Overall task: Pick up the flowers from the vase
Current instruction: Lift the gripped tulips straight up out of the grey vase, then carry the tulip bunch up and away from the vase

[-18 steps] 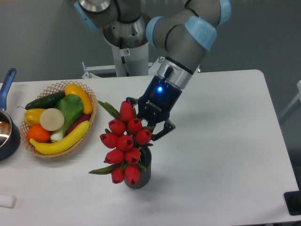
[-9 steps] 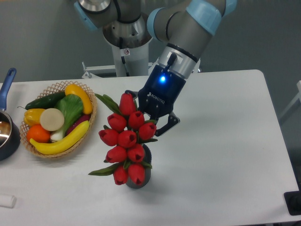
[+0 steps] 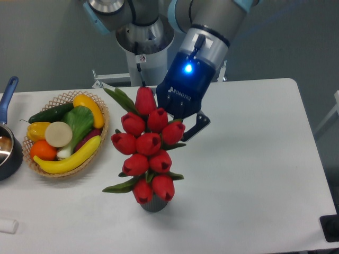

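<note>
1. The vase (image 3: 154,203) is standing on the white table (image 3: 254,159), and only its dark lower part is showing beneath the flowers (image 3: 146,145); the red buds are covering its mouth, so whether the stems are reaching inside cannot be told.
2. The flowers are sitting directly above the vase, their topmost bud well above it and their lowest buds just over its rim, with green leaves sticking out to the left at the top and the bottom.
3. The gripper (image 3: 183,124) is sitting above and to the right of the vase, pressed into the back of the bunch; one dark finger is showing to the right of the buds, the other is hidden, so I cannot tell how wide it is spread or whether it is clamping the stems.
4. Left of the vase, a wicker basket (image 3: 100,138) is holding a banana (image 3: 68,160), an orange (image 3: 43,150), a cucumber (image 3: 50,112) and other produce.
5. Further left of the vase, a blue-handled pot (image 3: 8,143) is sitting at the table's edge.
6. Compared with half a second ago, the gripper and the bunch are standing higher above the vase, and less of the vase is showing.
</note>
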You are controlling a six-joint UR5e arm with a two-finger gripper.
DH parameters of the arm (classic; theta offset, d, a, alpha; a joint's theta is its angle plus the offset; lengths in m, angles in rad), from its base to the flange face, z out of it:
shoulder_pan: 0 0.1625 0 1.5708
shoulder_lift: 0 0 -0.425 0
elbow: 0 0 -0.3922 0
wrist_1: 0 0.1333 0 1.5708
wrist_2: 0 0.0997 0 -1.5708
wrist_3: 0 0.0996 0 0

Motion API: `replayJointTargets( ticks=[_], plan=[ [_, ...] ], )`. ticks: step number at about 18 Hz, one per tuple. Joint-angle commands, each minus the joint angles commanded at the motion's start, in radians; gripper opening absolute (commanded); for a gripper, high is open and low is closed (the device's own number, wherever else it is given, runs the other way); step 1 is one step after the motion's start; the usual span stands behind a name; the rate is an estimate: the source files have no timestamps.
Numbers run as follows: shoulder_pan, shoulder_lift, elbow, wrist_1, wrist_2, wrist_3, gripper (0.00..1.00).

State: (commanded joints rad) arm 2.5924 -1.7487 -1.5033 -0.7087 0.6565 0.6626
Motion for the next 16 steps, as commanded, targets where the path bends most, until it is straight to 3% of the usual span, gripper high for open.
replayJointTargets(
  ticks=[10,16],
  plan=[
    [0.201,-0.005,-0.020,0.002,0.005,0.037,0.40],
    [0.267,-0.009,-0.038,0.000,0.005,0.060,0.40]
  ],
)
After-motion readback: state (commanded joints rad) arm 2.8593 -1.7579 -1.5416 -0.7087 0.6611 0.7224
